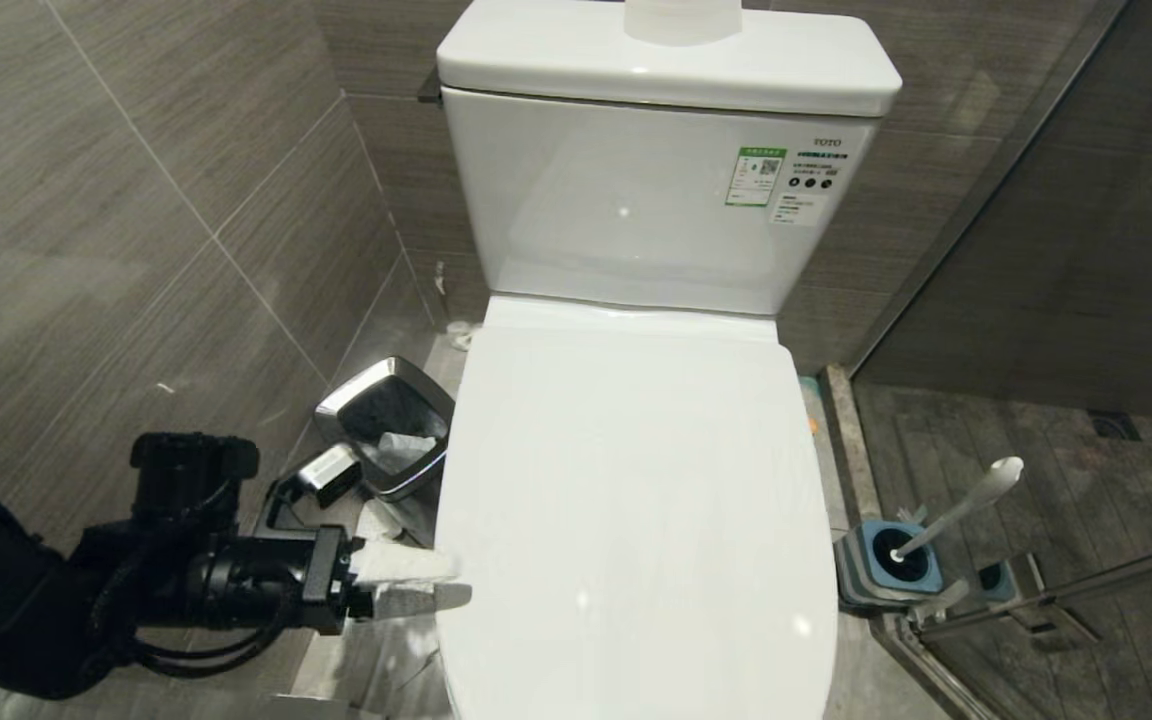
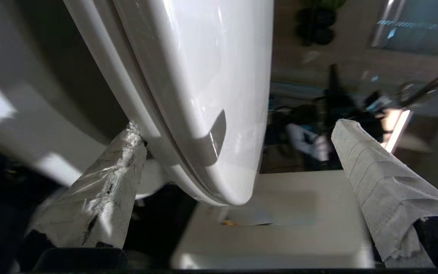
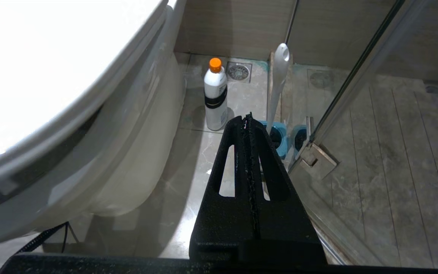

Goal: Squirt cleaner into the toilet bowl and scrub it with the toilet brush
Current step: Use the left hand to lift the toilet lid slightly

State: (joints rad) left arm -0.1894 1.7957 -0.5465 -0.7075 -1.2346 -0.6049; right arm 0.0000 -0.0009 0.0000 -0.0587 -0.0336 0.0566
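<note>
Opening step: wide-open, empty left gripper [image 1: 416, 582] straddles the closed lid's [image 1: 636, 500] front-left edge, ready to lift; brush [image 1: 956, 515] in its floor holder, bottle [image 3: 216, 95] beside the toilet.

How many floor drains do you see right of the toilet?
2: one round floor drain behind the cleaner bottle, another drain past the glass partition. More may be hidden.

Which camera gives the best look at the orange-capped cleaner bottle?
The right wrist view: the cleaner bottle stands whole on the floor beside the toilet, near the toilet brush. The head view hides most of it behind the closed lid, and the left wrist view does not show it.
</note>
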